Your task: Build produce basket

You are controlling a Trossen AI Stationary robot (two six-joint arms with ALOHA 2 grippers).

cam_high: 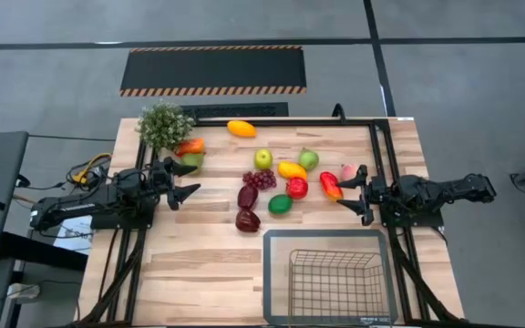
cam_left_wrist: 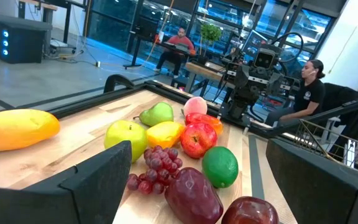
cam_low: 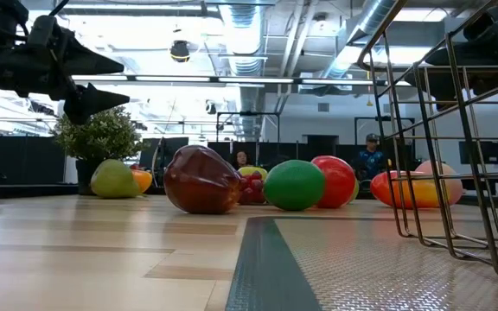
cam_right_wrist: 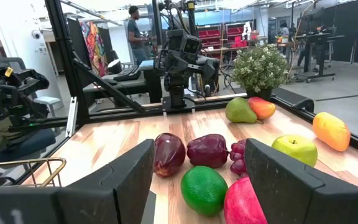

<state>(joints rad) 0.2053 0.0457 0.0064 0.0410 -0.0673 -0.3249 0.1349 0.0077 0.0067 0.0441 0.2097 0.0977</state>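
Observation:
The produce lies on the middle of the table: a green apple (cam_high: 262,158), grapes (cam_high: 260,179), a red apple (cam_high: 297,188), a lime (cam_high: 281,204), two maroon pieces (cam_high: 247,208), a red-orange piece (cam_high: 331,185) and others. A yellow fruit (cam_high: 241,128) lies alone toward the far edge. The wire basket (cam_high: 326,278) rests on the table at the near edge, with nothing in it. My left gripper (cam_high: 194,179) hovers open, left of the produce. My right gripper (cam_high: 346,189) is open just right of the red-orange piece; a red piece (cam_right_wrist: 247,202) shows between its fingers.
A bushy potted plant (cam_high: 163,125) stands at the far left corner, with an orange fruit (cam_high: 190,146) and a green pear (cam_high: 192,160) beside it. Black frame rails run along the far edge and both sides. People sit in the room beyond the table.

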